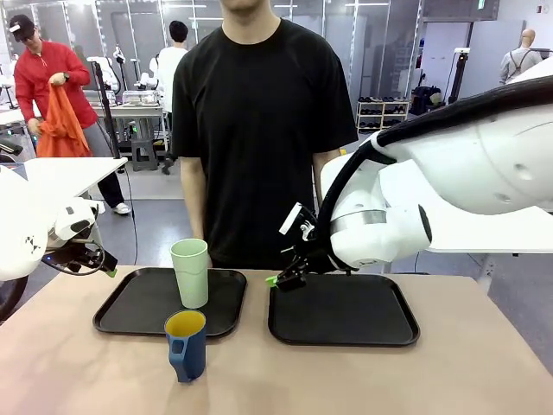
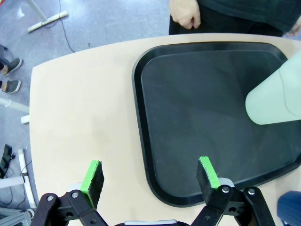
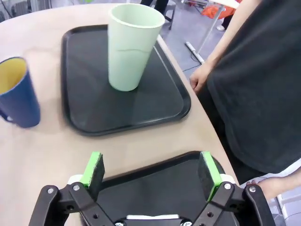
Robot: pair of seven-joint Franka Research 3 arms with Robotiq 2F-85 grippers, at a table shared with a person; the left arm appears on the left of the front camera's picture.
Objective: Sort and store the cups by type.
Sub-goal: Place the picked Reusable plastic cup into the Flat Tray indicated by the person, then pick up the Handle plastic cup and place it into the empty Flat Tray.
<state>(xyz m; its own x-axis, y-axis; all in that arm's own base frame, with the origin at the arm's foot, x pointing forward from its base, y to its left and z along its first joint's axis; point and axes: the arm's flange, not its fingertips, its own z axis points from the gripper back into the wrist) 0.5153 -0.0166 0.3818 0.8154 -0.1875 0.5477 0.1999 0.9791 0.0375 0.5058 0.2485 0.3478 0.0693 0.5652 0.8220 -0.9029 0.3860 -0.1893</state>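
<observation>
Tan table (image 1: 484,363): my left claw (image 2: 150,170) and right claw (image 3: 151,165) gape empty; I should grip the lower-centre mug (image 1: 187,346) squarely.

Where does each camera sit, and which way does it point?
Front view: fixed between the arms, facing across the table at the person; left tool and right tool show.
Left wrist view: on the left arm, looking down at the left tray; the left tool, open, rises below.
Right wrist view: on the right arm, above the right tray, facing the left tray; the right tool, open, below.
Shared: both wrist views catch the mint tumbler on the left tray.
</observation>
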